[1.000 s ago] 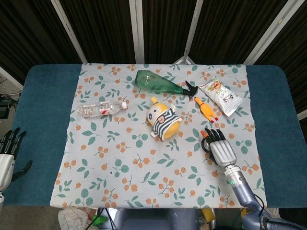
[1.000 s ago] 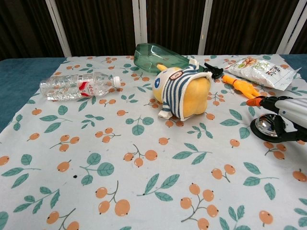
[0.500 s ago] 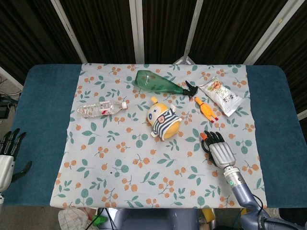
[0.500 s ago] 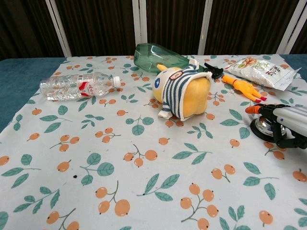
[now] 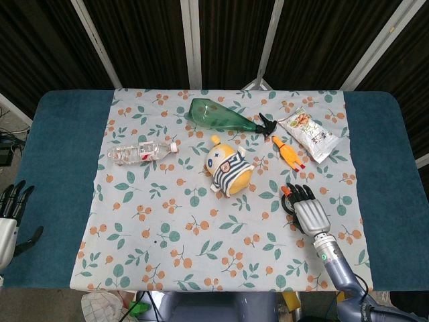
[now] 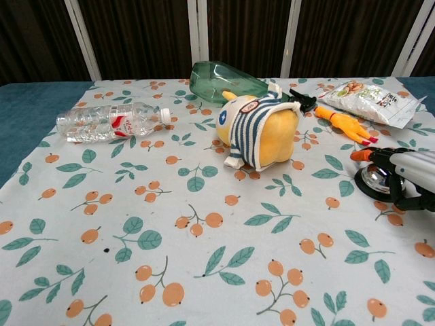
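Shiny round metal object on a black ring base (image 6: 378,180) sits on the floral tablecloth (image 5: 167,221) right under your right hand (image 5: 307,209), near the cloth's right side. Your right hand lies palm down over it with the fingers stretched forward and slightly apart; in the chest view the fingers (image 6: 401,161) cross above the metal dome, and you cannot tell from either view whether they touch it. The hand has hold of nothing that shows.

Your left hand (image 5: 9,213) is held well up at the far left, off the cloth beside the blue table cover (image 5: 50,168), fingers spread and pointing up, holding nothing.

Further from you, the yellow plush toy in a striped shirt (image 5: 229,165) lies on its side near the middle of the cloth, well apart from your right hand. Level with it to the left, a clear plastic water bottle (image 5: 141,152) lies on its side with its cap toward the toy. Beyond your right hand lies an orange rubber chicken (image 5: 287,153), and just beyond that a snack packet (image 5: 308,133). Farthest back, a green spray bottle (image 5: 224,117) lies on its side, its black nozzle just beside the chicken's far end.
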Tool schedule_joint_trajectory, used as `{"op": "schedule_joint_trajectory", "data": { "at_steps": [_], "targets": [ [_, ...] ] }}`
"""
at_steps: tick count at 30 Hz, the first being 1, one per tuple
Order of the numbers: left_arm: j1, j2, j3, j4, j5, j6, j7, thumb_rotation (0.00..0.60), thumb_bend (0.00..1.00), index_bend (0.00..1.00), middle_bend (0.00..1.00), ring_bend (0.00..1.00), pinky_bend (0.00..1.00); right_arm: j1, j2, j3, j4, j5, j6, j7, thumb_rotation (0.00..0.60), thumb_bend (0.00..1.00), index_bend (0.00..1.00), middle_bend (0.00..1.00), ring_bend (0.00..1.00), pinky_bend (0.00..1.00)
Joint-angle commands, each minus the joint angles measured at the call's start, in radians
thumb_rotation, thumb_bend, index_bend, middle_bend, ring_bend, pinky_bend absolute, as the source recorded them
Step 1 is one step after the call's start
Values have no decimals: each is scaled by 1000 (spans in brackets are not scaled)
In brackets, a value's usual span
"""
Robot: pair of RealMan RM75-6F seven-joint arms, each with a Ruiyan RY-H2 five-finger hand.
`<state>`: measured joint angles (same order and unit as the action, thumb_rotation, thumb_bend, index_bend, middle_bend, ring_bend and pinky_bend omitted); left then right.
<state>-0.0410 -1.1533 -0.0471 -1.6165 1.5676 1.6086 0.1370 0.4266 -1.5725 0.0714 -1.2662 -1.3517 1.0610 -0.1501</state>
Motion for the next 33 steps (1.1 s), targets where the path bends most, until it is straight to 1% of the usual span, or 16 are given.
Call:
{"op": "schedule_joint_trajectory", "data": {
  "at_steps": [1, 5, 7, 9, 12, 14, 18, 22, 26, 33],
  "targets": [
    [-1, -1, 0, -1, -1, -2, 3, 600, 404, 47, 0, 27, 165, 9, -23, -4, 33, 6, -22, 12, 600, 1000, 84, 0, 0, 0],
    [-1, -2, -1, -1, -2, -3, 7, 600, 405, 47, 0, 27, 165, 16, -31, -2, 45, -1, -24, 15, 600, 1000, 83, 0, 0, 0],
    [-1, -2, -1, -1, -2, -3, 7, 600, 404, 47, 0, 27, 165, 16, -24, 1, 33, -9, -10, 19, 600, 1000, 84, 0, 0, 0],
    [0, -2, -1, -1, -2, -2, 7, 600, 405, 47, 0, 27, 165, 11, -5, 8, 2, -29, 27, 22, 600, 1000, 84, 0, 0, 0],
    [1, -1, -1, -1, -1, 1, 5, 600, 405, 47, 0, 27, 165, -2, 42, 18, -72, -57, 90, 13, 600, 1000, 83, 0, 0, 0],
    [2, 0, 0, -2, -1, 1, 4, 600, 405, 47, 0, 27, 165, -19, 106, 30, -168, -77, 150, -20, 600, 1000, 83, 0, 0, 0],
    [3, 0, 1, -6, -3, -2, 7, 600, 404, 47, 0, 27, 165, -42, 184, 29, -290, -78, 189, -82, 600, 1000, 84, 0, 0, 0],
    [2, 1, 3, -10, -3, -6, 11, 600, 404, 47, 0, 27, 165, -79, 256, 6, -407, -92, 234, -140, 600, 1000, 83, 0, 0, 0],
    [5, 4, 2, -11, -3, -1, 5, 600, 405, 47, 0, 27, 165, -125, 305, -24, -469, -116, 287, -145, 600, 1000, 83, 0, 0, 0],
    [10, 11, 2, -12, -2, 8, -11, 600, 404, 47, 0, 27, 165, -211, 344, -63, -456, -181, 411, -112, 600, 1000, 83, 0, 0, 0]
  ]
}}
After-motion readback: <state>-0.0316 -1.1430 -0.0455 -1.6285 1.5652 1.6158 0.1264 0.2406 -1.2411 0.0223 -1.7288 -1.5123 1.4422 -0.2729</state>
